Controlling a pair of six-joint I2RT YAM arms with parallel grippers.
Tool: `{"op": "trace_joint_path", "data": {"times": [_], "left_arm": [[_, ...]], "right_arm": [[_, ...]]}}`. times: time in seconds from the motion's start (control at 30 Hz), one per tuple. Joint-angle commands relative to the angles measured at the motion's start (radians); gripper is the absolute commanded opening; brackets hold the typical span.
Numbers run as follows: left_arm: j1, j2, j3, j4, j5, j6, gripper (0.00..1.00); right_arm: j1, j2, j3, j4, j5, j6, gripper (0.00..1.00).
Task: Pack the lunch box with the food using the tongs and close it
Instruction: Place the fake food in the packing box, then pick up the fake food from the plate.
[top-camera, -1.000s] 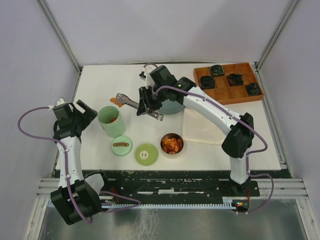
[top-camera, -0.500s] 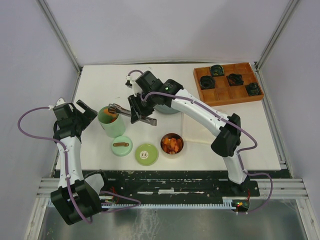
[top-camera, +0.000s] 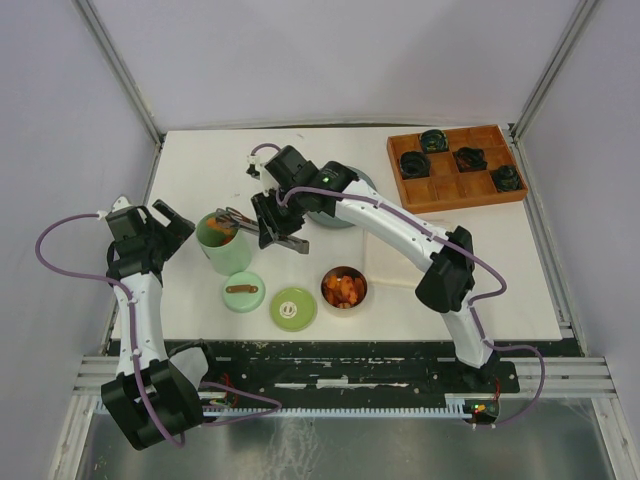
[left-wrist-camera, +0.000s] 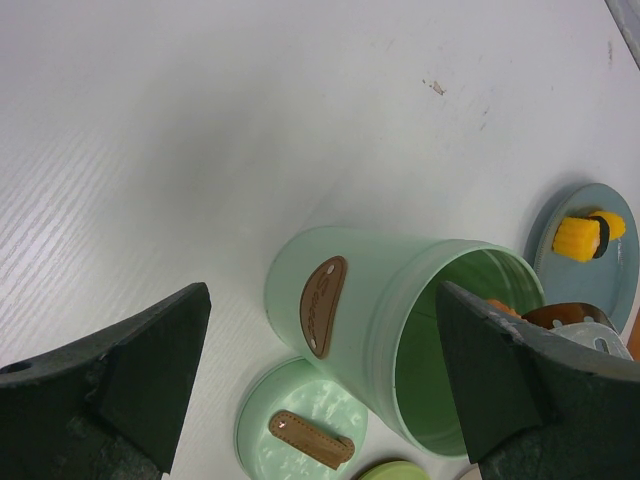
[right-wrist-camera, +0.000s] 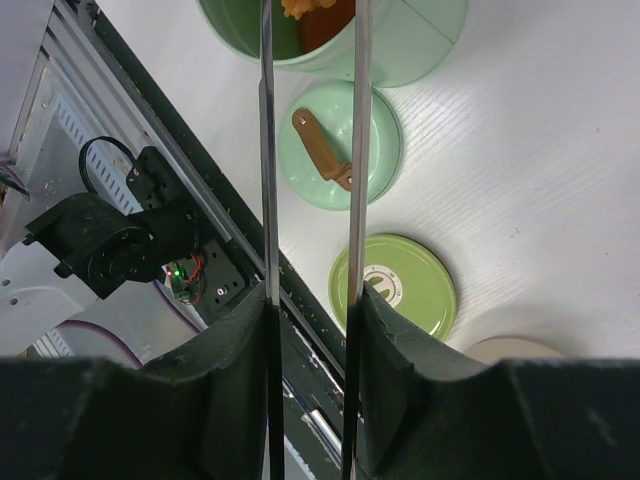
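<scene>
The mint-green canister (top-camera: 222, 243) (left-wrist-camera: 400, 330) (right-wrist-camera: 340, 40) of the lunch box stands upright and uncovered. My right gripper (top-camera: 280, 228) (right-wrist-camera: 312, 300) is shut on the silver tongs (top-camera: 240, 218) (right-wrist-camera: 358, 150). The tong tips reach over the canister's mouth, with an orange and red-brown food piece (right-wrist-camera: 312, 15) between them. The flat lid (top-camera: 242, 291) (right-wrist-camera: 338, 145) and the lime-green lid (top-camera: 293, 309) (right-wrist-camera: 393, 285) lie in front of the canister. The steel bowl (top-camera: 344, 288) holds orange food. My left gripper (top-camera: 165, 222) (left-wrist-camera: 322, 295) is open, just left of the canister.
A grey-blue plate (left-wrist-camera: 570, 285) to the right of the canister carries a yellow piece with a black band (left-wrist-camera: 582, 237); my right arm hides most of it from above. The wooden tray (top-camera: 458, 165) with dark objects sits at the back right.
My right arm has moved slightly left and nearer, carrying the tongs and the orange piece over the canister's mouth. The left arm has not moved.
</scene>
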Motion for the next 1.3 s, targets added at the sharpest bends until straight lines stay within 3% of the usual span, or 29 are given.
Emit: {"op": "trace_joint_path", "data": {"times": [0.0,1.27], "left_arm": [[0.004,-0.010,0.004,0.036,0.012,-0.019,1.00],[0.003,-0.007,0.002,0.037,0.017,-0.021,0.99]], "right_arm": [[0.002,-0.011,0.048,0.035,0.013,0.004,0.42],[0.002,-0.075,0.034,0.052,0.029,0.022,0.50]]}}
